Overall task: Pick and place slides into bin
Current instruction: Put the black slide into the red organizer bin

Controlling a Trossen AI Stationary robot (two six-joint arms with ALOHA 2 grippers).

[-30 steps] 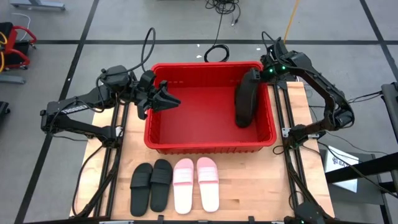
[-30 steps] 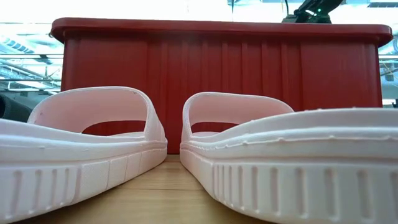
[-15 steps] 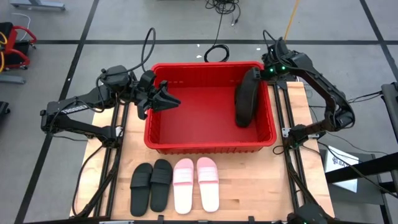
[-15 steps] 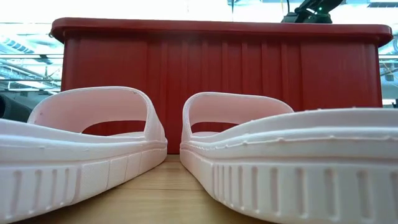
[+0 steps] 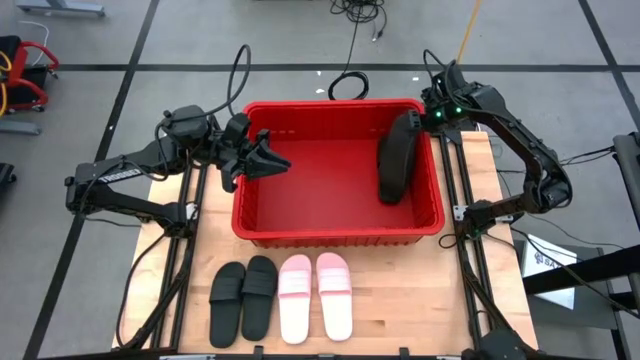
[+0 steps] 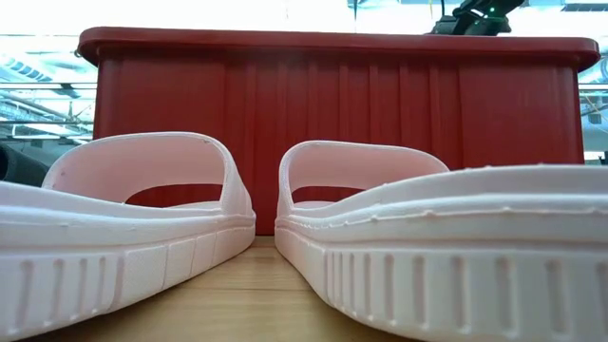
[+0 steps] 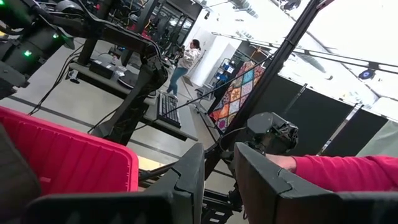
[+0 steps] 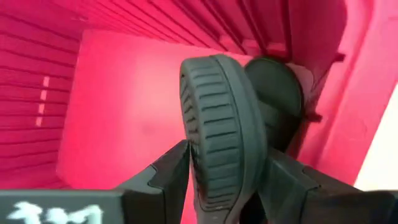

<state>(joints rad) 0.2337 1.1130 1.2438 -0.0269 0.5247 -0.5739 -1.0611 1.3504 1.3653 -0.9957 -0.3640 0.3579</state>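
Four slides lie on the table at the high view's six o'clock, in a row: a black pair (image 5: 244,298) at left, a pink pair (image 5: 315,296) at right, all with long axes running twelve-to-six, just in front of the red bin (image 5: 258,233). Inside the bin, toward two o'clock, black slides (image 5: 395,158) stand against the right wall, long axis again twelve-to-six, with the right gripper (image 5: 425,114) at their far end by the bin's corner. The left gripper (image 5: 272,160) hangs over the bin's nine o'clock rim with nothing in it, its jaws a narrow gap apart; it looks the nearer arm to the black pair, with open tabletop around the row.

Low view: the pink slides fill the foreground, the bin's front wall close behind them, so any lift must clear that rim.

Left wrist view: the two fingers (image 7: 189,180) stand close together, holding nothing.

Right wrist view: the jaws straddle a black slide's ribbed sole (image 8: 224,130), set on edge, with a second slide just behind it near the bin's wall. Releasing here seems the step in hand.
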